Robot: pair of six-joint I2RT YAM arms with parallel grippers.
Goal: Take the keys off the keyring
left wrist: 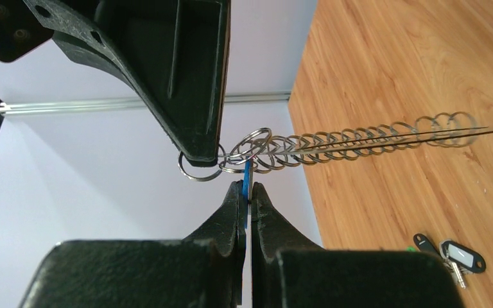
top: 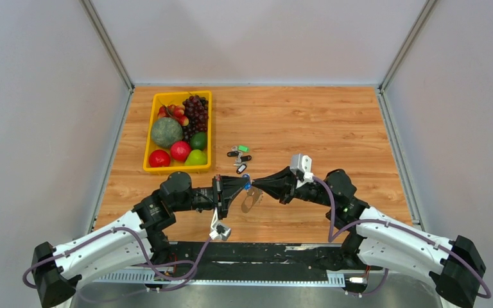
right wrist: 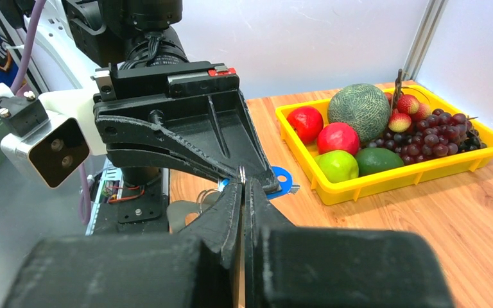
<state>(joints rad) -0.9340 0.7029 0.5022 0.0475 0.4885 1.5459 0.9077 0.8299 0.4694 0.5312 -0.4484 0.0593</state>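
The left gripper is clamping the blue key just below the keyring. The right gripper is pinching the keyring, its chain trailing off sideways

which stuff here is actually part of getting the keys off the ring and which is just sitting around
Part of the job: keyring, blue key in the left pincer, right pincer on the keyring, loose keys on the table.

Just lying about: yellow tray, melon, grapes, other fruit in it.
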